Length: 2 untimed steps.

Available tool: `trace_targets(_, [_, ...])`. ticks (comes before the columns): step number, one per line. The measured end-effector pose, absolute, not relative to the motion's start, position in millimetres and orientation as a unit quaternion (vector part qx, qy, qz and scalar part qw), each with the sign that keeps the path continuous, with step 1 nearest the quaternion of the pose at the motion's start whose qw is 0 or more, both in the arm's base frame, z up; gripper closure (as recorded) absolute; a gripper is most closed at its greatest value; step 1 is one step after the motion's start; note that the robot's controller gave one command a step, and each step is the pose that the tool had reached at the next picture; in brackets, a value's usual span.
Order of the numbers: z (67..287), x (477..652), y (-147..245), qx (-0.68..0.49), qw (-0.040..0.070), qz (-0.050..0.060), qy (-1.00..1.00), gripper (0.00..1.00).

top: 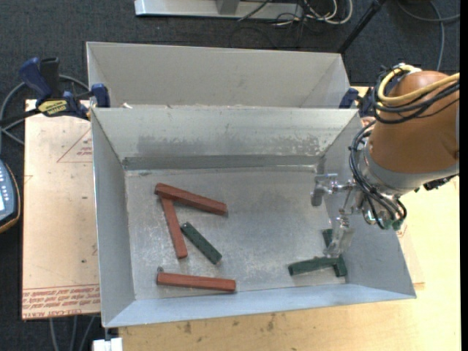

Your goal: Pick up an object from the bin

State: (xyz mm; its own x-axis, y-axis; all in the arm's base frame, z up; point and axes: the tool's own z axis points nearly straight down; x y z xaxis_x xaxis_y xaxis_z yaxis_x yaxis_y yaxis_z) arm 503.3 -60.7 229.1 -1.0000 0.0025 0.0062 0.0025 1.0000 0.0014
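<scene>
My gripper (329, 216) hangs at the bin's right side, open, with one fingertip (337, 241) low and the other (319, 193) further back. Nothing shows between the fingers. Just below the lower fingertip lies a dark green L-shaped piece (316, 267) near the front right corner; whether the fingertip touches its upturned right end I cannot tell.
On the left half of the bin floor lie three reddish-brown bars (190, 199) (174, 229) (196, 282) and a short dark green bar (201, 243). The arm with its orange cover and cables overhangs the bin's right wall.
</scene>
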Motion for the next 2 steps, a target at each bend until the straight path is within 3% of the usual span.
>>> trace_targets(1, [85.5,489.5,-24.1,0.088,0.002,-0.001,-0.996,0.00])
trace_targets(2, [162.7,489.0,-52.0,0.251,-0.003,0.001,-0.968,0.00])
